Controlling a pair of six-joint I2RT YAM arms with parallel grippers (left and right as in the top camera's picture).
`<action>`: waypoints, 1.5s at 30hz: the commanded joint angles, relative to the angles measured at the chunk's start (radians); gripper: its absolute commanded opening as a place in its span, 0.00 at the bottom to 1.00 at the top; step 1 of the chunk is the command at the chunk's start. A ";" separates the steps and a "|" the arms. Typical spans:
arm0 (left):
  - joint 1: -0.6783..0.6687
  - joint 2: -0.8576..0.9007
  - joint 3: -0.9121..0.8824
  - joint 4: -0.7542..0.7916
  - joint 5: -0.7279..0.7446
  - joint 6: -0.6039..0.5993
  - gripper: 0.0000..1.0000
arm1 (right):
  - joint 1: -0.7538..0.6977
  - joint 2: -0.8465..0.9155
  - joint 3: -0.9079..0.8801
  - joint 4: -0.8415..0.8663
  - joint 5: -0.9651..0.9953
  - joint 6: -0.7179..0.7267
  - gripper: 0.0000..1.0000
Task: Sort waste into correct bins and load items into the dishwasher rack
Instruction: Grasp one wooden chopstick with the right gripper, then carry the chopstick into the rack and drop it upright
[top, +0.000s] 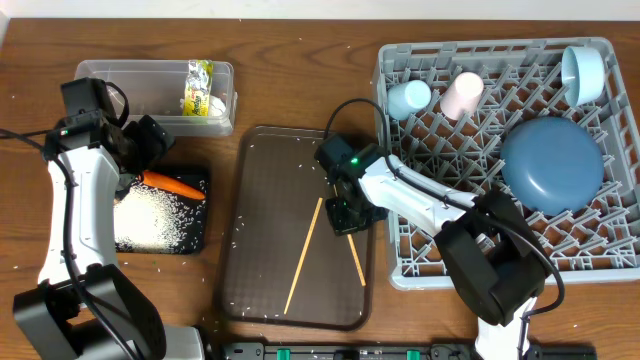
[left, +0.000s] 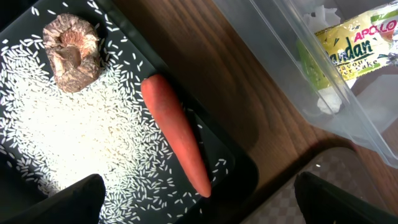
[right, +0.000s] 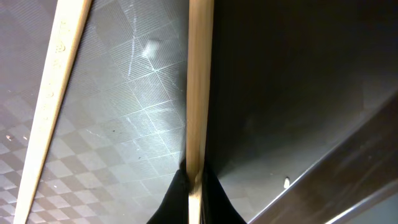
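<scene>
Two thin wooden chopsticks on brown tray, one between right fingers.

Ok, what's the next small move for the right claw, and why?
Probably lift straight up a little. The right claw looks shut on one chopstick lying on the brown tray, the other chopstick beside it; clearing the tray comes before carrying it to the rack.
</scene>
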 joint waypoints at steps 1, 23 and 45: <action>0.003 -0.005 -0.004 -0.004 -0.012 -0.010 0.98 | -0.021 0.032 0.010 -0.002 -0.015 -0.022 0.01; 0.003 -0.005 -0.004 -0.004 -0.012 -0.010 0.98 | -0.083 -0.135 0.356 -0.171 0.008 -0.188 0.01; 0.003 -0.005 -0.004 -0.004 -0.012 -0.009 0.98 | -0.424 -0.269 0.249 -0.370 0.235 -0.069 0.02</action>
